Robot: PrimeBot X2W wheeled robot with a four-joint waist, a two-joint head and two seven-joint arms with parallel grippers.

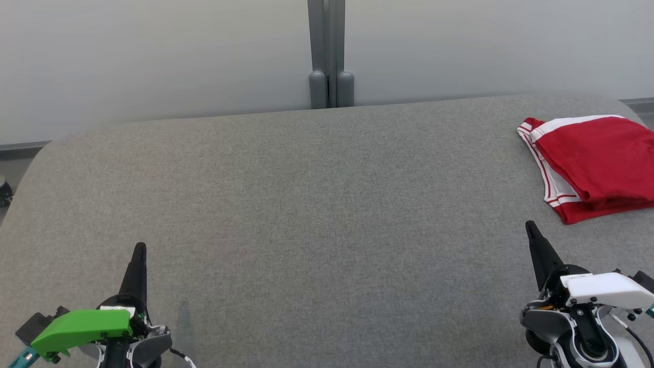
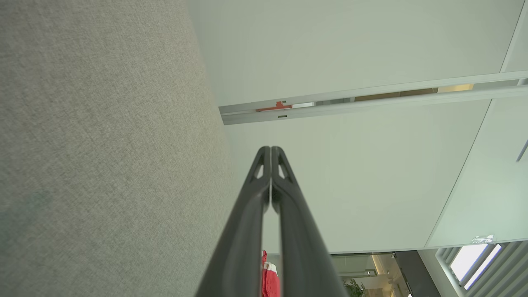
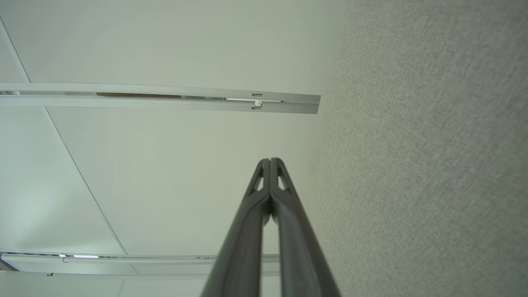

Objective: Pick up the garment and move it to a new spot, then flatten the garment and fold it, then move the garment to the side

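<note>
closest in, at the lower left of the head view, the left gripper (image 1: 139, 249) hangs over the near part of the grey fabric surface (image 1: 327, 214), its two dark fingers pressed into a single point, clenched on nothing; a green cover (image 1: 84, 327) sits on its wrist. at the lower right, the right gripper (image 1: 531, 228) is clenched and empty in the same way, leaning a little toward the left, with a white cover (image 1: 605, 289) on its wrist. in the left wrist view the fingers (image 2: 247, 231) meet at their tips, the grey weave runs down that view's left side and pale panels take up the right; a sliver of red and white cloth shows low in the narrow slit between them. in the right wrist view the tips touch as well, with the weave on the right and pale panels on the left. farther out, the garment (image 1: 595, 158) lies folded near the far right corner of the surface, red with white bands and thin red stripes along its left side, cut off by the picture's right edge, beyond the right gripper and apart from it, well away from the left one. behind the far edge stands a pale wall (image 1: 153, 61) with a grey post (image 1: 327, 51) at its middle.
</note>
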